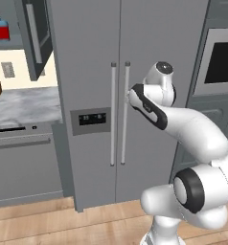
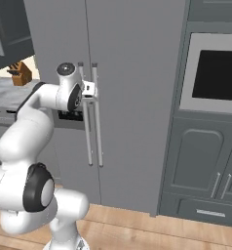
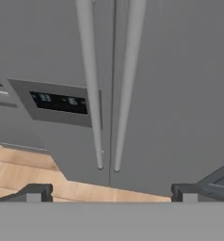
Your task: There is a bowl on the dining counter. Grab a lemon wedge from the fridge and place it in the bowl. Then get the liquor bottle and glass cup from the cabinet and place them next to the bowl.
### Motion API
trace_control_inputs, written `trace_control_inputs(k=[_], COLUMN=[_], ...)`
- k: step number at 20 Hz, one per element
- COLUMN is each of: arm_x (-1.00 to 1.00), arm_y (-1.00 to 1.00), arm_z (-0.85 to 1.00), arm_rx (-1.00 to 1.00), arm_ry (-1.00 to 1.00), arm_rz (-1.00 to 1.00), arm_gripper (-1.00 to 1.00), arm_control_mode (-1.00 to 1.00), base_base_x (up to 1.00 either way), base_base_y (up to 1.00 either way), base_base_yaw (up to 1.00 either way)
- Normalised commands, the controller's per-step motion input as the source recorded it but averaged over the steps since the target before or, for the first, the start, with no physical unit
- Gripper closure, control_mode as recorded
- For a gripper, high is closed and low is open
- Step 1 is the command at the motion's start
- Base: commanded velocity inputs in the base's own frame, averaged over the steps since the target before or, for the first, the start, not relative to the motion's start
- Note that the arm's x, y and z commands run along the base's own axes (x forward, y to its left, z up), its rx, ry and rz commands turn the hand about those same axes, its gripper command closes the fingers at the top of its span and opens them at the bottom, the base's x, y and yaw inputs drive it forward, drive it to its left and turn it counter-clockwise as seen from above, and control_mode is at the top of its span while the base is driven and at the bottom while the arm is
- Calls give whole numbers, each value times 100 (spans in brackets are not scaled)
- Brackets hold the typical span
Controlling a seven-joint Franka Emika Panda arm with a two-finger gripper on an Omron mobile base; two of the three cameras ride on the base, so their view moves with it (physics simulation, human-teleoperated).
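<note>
Grey fridge (image 1: pixel 92 95) shut, lemon wedge presumably inside, unseen. Gripper (image 2: pixel 90 91) spread wide, empty, just beside right handle (image 1: pixel 125 112). Door-opening step; next, close jaws around that bar and pull.

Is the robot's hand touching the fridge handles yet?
Apart. In the hand view the gripper has its jaws wide open, and both fridge handles hang well beyond the fingertips, with door and floor visible between.
</note>
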Motion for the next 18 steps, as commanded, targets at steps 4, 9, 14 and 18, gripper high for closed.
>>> trace_control_inputs(k=[4,9,14,18], arm_x=[29,31,37,49], arm_y=[1,-3,-1,0], arm_z=[0,0,0,0], arm_rx=[0,0,0,0], arm_ry=[0,0,0,0], arm_rz=[0,0,0,0], arm_gripper=[-100,-100,-100,-100], arm_control_mode=[-100,-100,-100,-100], base_base_x=[0,0,0,0], base_base_y=[0,0,0,0], base_base_yaw=[0,0,0,0])
